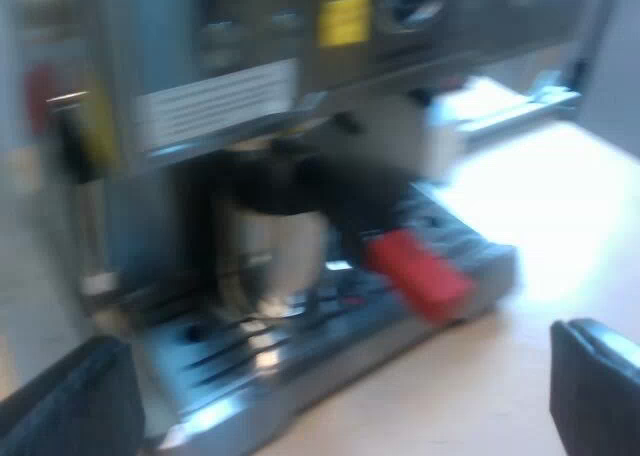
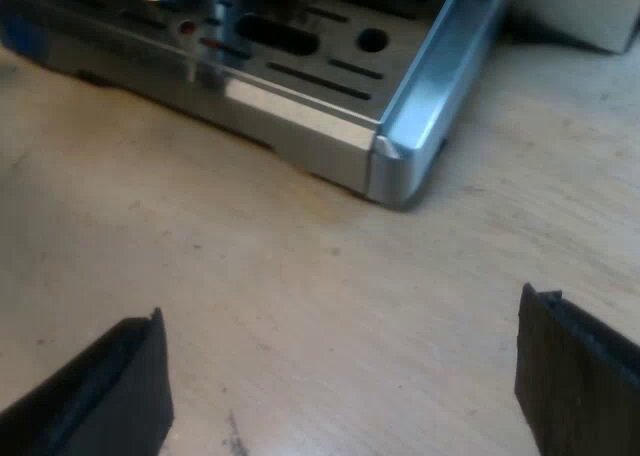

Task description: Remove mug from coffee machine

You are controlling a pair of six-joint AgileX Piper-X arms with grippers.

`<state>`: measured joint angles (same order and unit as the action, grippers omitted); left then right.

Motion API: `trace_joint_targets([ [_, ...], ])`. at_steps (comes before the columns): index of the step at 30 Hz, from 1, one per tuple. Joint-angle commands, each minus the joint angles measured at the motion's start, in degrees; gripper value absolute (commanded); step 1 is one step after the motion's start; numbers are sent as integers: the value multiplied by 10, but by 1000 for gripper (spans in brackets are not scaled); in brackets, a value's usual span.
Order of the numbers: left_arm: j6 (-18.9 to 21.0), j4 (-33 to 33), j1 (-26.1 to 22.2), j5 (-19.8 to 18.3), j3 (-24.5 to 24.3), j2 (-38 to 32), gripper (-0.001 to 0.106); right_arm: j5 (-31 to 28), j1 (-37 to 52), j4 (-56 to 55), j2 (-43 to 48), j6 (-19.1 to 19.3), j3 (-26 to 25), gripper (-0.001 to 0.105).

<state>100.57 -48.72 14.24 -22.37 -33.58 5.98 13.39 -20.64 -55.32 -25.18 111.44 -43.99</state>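
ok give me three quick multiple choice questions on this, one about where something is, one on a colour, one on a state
1. Where does the mug stand?
A) in a person's hand
B) on the drip tray, under the holder
C) on top of the hopper

2. What colour is the end of the holder's handle?
A) blue
B) green
C) red

3. How is the right pincer?
A) shut on the mug
B) open, over the table near the tray's corner
C) shut on the handle

Answers:
1 B: the mug sits on the slotted tray beneath the holder.
2 C: the handle's tip is bright red.
3 B: its fingers stand wide apart with only bare wood between them.
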Motion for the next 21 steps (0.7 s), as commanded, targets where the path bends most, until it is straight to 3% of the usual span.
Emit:
trace_joint_targets([
  [1, 9, 21, 28, -21, -4, 22, 85, 8, -21, 18, -18, 9, -8, 72],
  [6, -34, 49, 76, -55, 4, 75, 85, 5, -75, 82, -58, 8, -8, 72],
  [13, -36, 119, 94, -55, 56, 101, 85, -3, -120, 158, -93, 6, -6, 72],
  [16, -36, 160, 94, -55, 90, 101, 85, -33, -136, 184, -108, 4, 2, 72],
  [21, -36, 220, 94, -53, 142, 101, 85, -64, -172, 266, -114, 4, 43, 72],
])
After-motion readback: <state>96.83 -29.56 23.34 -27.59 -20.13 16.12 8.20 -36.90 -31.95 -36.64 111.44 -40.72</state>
